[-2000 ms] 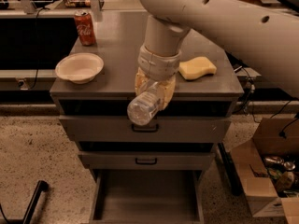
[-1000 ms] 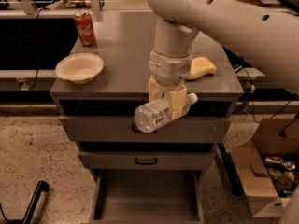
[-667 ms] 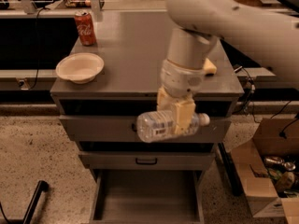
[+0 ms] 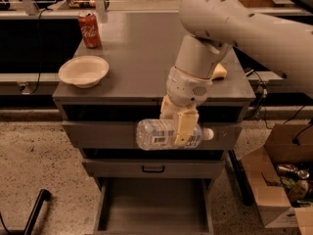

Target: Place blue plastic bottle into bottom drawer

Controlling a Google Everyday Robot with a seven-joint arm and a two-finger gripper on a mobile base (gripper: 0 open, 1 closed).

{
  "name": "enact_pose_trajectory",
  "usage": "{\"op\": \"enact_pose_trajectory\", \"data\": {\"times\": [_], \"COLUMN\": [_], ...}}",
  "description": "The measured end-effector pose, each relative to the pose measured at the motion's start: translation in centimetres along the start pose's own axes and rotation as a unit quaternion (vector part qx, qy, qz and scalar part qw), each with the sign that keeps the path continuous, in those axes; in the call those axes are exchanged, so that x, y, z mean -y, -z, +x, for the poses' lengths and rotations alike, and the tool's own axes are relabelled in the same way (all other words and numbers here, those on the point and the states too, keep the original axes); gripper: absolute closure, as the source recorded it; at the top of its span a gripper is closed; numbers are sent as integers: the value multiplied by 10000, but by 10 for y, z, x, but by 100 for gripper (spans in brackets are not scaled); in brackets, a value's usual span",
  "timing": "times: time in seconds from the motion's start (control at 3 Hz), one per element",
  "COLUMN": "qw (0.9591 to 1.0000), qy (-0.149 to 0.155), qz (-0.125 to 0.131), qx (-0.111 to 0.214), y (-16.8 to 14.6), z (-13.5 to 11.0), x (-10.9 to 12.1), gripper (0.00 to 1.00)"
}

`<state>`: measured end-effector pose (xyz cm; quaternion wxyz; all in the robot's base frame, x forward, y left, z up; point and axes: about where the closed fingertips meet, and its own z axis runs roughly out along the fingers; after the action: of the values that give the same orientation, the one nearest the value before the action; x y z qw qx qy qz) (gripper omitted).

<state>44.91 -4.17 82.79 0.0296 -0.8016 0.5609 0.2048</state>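
Two fingers (image 4: 186,126) of the gripper (image 4: 184,140) pinch the blue plastic bottle (image 4: 155,134) before the desk's (image 4: 142,53) front edge, above the open bottom drawer (image 4: 154,210); a bowl (image 4: 83,71) sits near the left edge.

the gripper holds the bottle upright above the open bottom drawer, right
Not upright: the gripper holds the bottle lying sideways, cap to the right, above the open bottom drawer. The camera view shows it.

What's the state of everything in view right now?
gripper: shut on the blue plastic bottle, in front of the top drawer
blue plastic bottle: held horizontal, cap on
bottom drawer: pulled open
middle drawer: shut
top drawer: shut
red soda can: upright on the cabinet top
bowl: upright
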Motion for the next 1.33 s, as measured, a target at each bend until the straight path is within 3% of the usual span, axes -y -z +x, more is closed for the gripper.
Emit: {"op": "enact_pose_trajectory", "data": {"times": [0.33, 0.67, 1.0, 1.33], "qw": [9991, 9941, 9856, 9794], "qy": [-305, -735, -976, -1013], "qz": [126, 631, 1208, 1598], "qx": [275, 490, 666, 700], "y": [-26, -53, -72, -68], "z": [2, 13, 25, 26], "x": [-3, 0, 2, 20], "gripper": [100, 100, 100, 100]}}
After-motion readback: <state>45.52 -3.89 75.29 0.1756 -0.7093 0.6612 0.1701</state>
